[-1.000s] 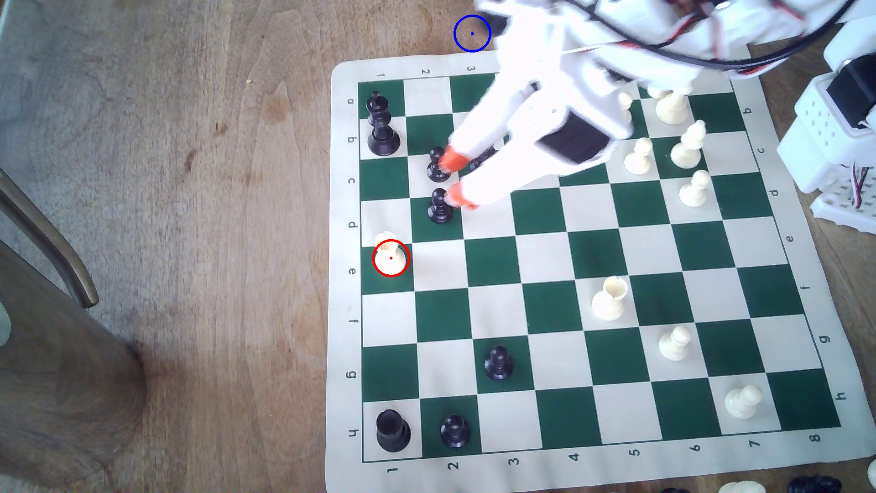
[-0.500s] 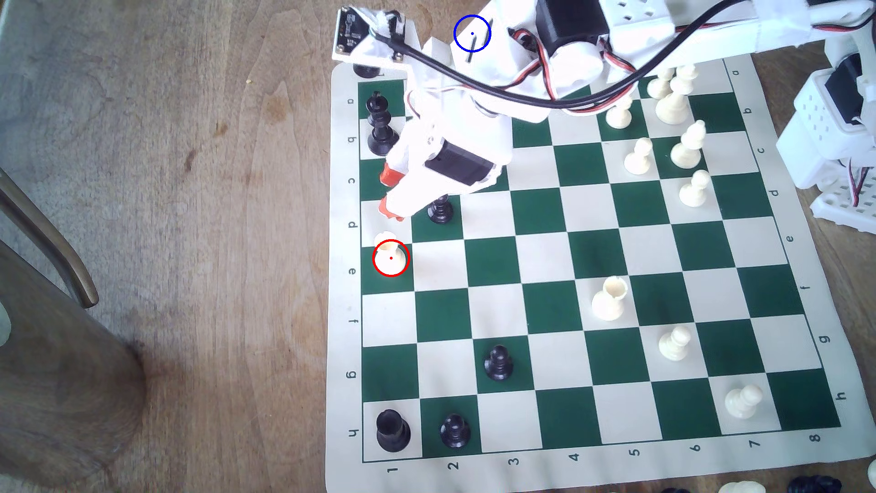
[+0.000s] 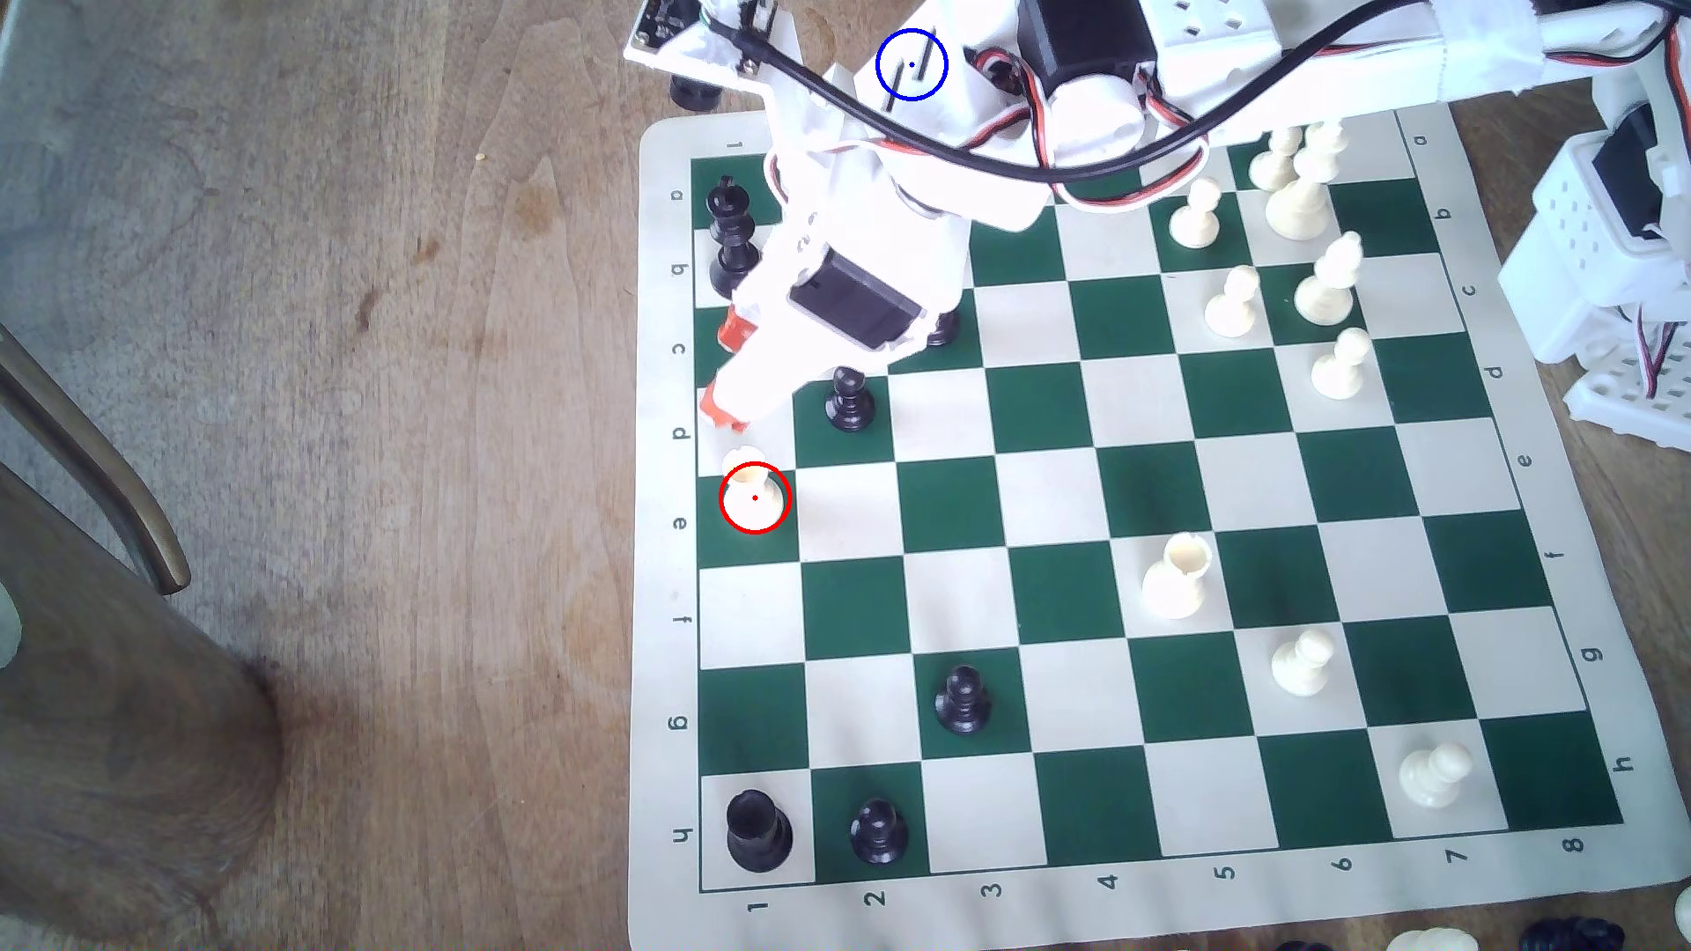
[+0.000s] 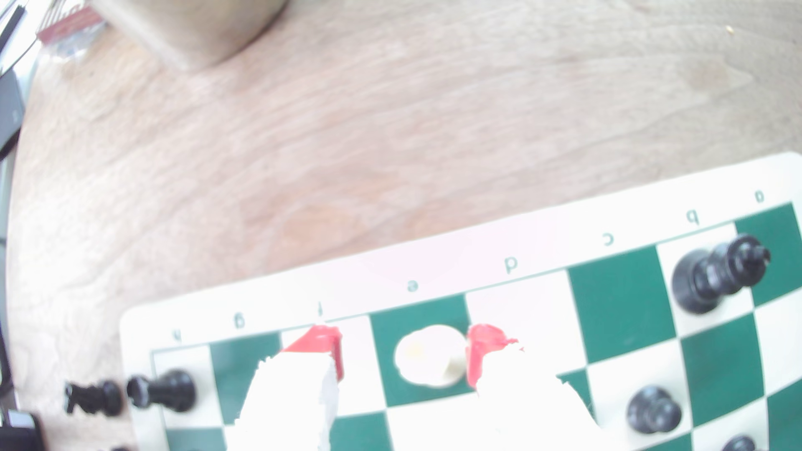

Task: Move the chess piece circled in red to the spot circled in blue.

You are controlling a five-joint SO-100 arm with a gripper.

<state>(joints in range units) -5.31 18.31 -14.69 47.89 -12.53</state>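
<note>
White rook [image 3: 752,494] upright on dark square e1 at the exterior view's left board edge; gripper [image 3: 725,375] just above it in that view, jaws spread, empty. Wrist view: rook [image 4: 429,355] sits between the red fingertips [image 4: 479,351], nearer one; judged ready to descend. Blue ring [image 3: 911,64] lies off-board beyond row a, partly covered by the arm.

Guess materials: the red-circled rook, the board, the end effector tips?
Rook: probably moulded plastic, cream, smooth with a slight sheen.
Board: looks like a flexible roll-up mat, vinyl or similar, matte; its edges wave and lift slightly.
End effector: white, likely printed plastic, with red-orange fingertips, perhaps tape or rubber; too blurred to settle.
</note>
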